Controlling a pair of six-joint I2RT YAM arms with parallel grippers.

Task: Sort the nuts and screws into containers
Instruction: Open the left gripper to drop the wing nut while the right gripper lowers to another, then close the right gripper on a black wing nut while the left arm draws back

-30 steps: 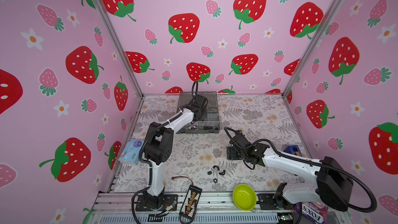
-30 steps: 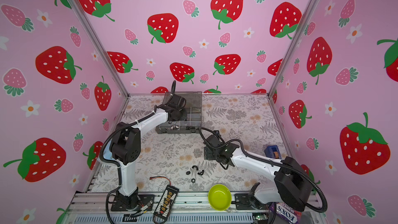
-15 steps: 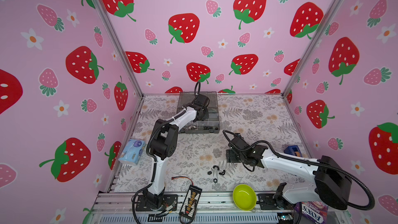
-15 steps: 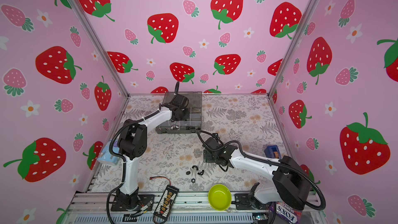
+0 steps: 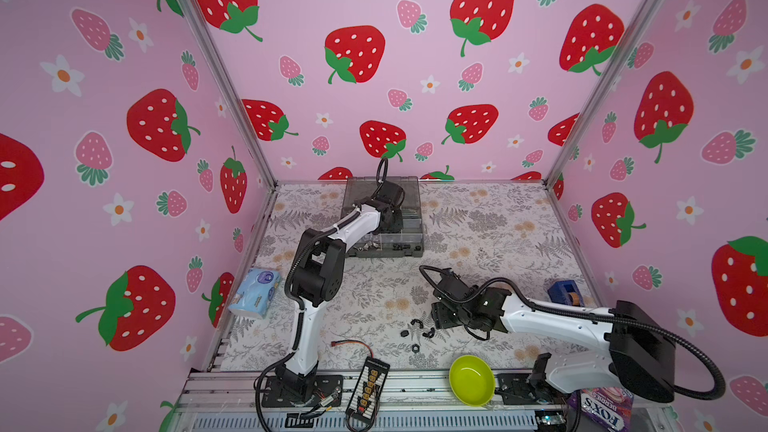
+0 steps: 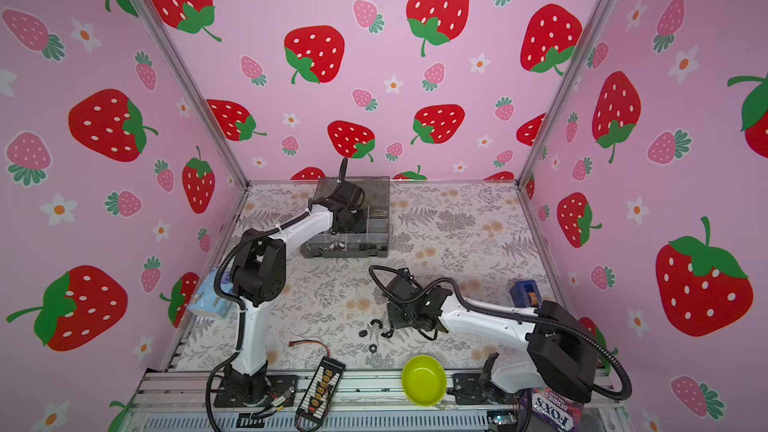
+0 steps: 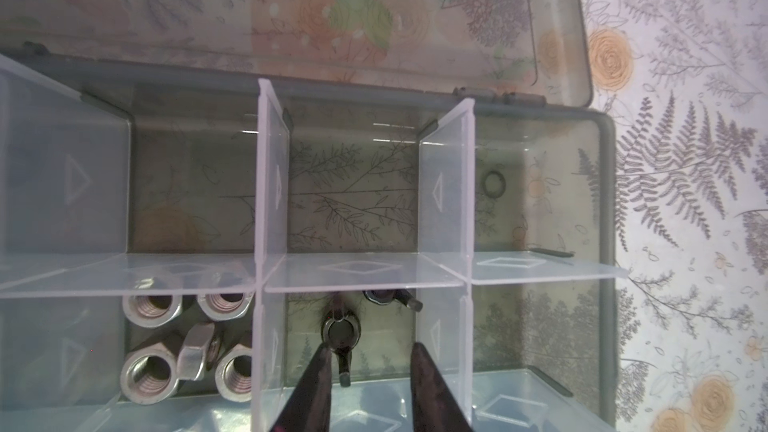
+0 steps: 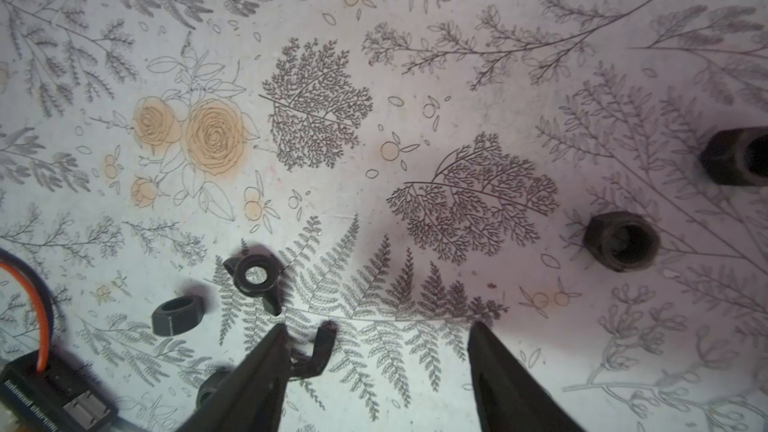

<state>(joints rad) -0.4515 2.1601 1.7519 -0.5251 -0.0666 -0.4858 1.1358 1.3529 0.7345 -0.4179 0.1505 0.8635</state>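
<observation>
Black on the pale mat [image 8: 415,76]: a wing nut [image 8: 318,351] sits hard against one fingertip of the right gripper [image 8: 379,326], jaws spread wide. I'd slide sideways to centre it, then pinch across the body, not a wing. Just past the tips lie a second wing nut [image 8: 253,278] and a hex nut [image 8: 176,315]; steer clear of both. Farther off, the left gripper [image 7: 372,347] hangs parted inside a cell of the box [image 7: 604,201], a loose wing nut [image 7: 340,330] on the floor just off one tip, silver nuts [image 7: 151,309] in the neighbouring cell.

Nuts [image 5: 414,348] lie before the organizer box [image 5: 411,238]; bowl [image 5: 471,382] nearer, right of them.
</observation>
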